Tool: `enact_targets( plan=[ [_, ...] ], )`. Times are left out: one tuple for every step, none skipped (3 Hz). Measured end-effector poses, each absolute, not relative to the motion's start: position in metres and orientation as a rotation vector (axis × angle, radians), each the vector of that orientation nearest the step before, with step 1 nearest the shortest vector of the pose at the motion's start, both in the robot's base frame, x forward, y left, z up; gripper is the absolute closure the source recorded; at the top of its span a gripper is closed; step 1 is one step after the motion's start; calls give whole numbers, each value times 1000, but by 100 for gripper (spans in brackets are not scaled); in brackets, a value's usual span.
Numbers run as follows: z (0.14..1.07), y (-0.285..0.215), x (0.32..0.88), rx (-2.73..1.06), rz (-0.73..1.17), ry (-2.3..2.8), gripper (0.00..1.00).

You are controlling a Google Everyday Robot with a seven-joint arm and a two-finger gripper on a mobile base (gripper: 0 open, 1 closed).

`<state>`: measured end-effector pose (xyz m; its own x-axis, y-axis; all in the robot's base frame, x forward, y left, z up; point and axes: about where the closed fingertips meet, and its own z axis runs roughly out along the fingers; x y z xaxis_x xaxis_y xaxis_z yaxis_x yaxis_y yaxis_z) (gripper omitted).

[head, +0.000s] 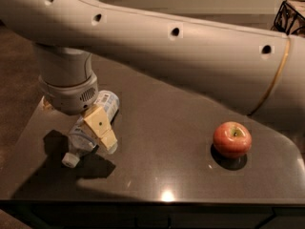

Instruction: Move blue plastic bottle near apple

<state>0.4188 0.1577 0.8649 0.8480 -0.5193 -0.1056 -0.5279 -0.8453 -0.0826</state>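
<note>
The blue plastic bottle [80,140] lies on its side at the left of the dark table [167,147]. Its white cap [70,160] points toward the front left, and its labelled end [107,103] points away. My gripper [97,132] hangs from the big pale arm directly over the bottle, with a tan finger of it hovering open above the bottle's middle. The wrist hides part of the bottle. The red apple [232,139], with a yellowish patch at its stem, sits at the right of the table, far from the bottle.
A dark wire basket [290,14] stands at the back right, off the table. The table's front edge runs along the bottom of the view, and its left corner is just behind the wrist. The arm spans the upper view.
</note>
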Motion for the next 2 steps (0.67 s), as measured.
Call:
enact_targets(
  plan=[
    [857,158,428,-2927,118,829,0],
    [851,155,435,-2934,113,830,18]
  ],
)
